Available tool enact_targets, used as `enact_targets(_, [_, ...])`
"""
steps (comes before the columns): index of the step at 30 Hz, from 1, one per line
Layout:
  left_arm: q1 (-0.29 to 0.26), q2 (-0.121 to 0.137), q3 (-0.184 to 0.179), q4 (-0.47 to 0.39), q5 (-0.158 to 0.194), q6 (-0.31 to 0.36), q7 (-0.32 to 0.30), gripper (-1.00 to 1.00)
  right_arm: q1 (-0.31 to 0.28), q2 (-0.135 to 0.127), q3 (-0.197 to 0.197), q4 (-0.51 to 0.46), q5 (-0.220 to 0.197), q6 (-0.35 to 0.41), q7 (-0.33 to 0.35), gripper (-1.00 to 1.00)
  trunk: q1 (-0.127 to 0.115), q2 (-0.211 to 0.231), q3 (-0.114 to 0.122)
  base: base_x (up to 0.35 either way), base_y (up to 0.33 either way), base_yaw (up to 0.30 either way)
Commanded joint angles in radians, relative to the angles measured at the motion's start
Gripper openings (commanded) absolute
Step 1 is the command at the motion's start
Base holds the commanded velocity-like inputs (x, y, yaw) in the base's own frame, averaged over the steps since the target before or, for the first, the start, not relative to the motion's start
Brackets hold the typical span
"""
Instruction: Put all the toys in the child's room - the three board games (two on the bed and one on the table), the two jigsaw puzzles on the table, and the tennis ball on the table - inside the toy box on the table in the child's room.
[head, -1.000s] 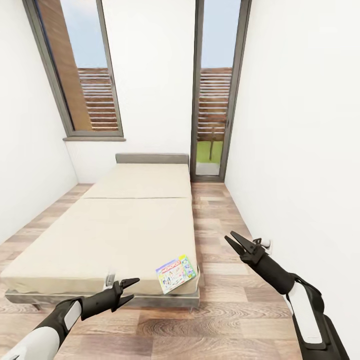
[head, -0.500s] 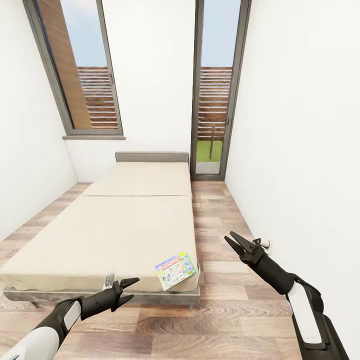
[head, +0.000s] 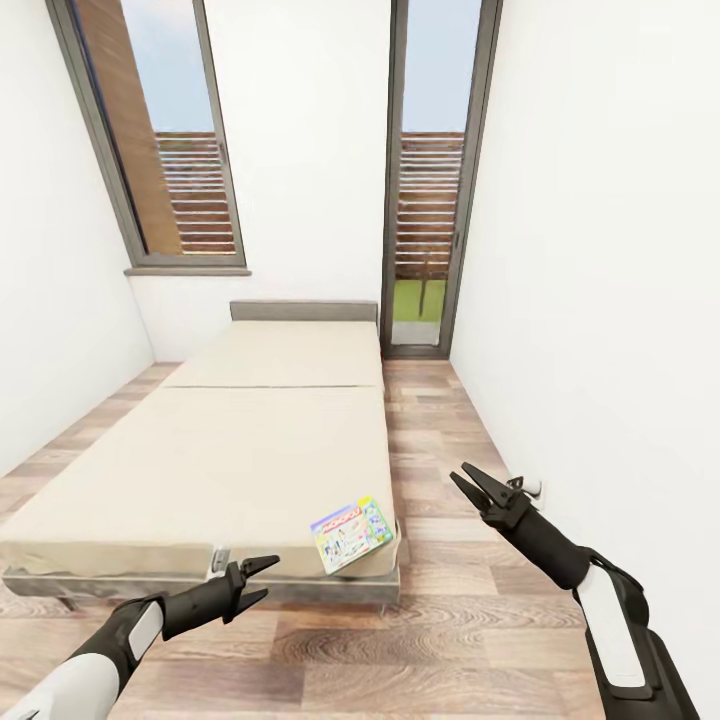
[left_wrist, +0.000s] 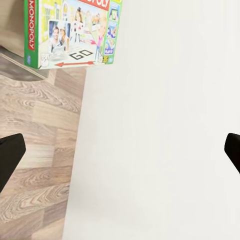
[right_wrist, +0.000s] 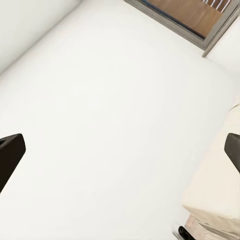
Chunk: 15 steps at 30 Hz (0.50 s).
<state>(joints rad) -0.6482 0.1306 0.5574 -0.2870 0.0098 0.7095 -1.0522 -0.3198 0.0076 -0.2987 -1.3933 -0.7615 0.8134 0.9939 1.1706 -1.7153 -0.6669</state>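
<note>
The large low bed (head: 220, 450) has a matt cream cloth mattress. The brown plank floor (head: 440, 640) shows grained wood. The white-green printed cardboard board game box (head: 351, 535) looks glossy

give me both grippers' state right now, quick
Left gripper: open, holding nothing, hanging in front of the near end of the cream-mattress bed.
Right gripper: open, holding nothing, over the wood-plank floor.
</note>
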Motion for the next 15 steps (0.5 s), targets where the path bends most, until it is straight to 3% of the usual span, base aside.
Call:
enact_targets(1, [-0.001, -0.001, 0.003, 0.0, 0.001, 0.009, -0.002, 1.0, -0.001, 0.001, -0.002, 0.0, -0.002, 0.005, 0.002, 1.0, 0.004, -0.008, -0.004, 0.0, 0.0, 0.0])
enact_targets(15, [-0.001, -0.006, 0.002, 0.0, 0.001, 0.006, -0.008, 1.0, -0.001, 0.003, 0.0, 0.013, 0.0, 0.004, 0.002, 1.0, 0.058, -0.106, -0.048, 0.0, 0.0, 0.0])
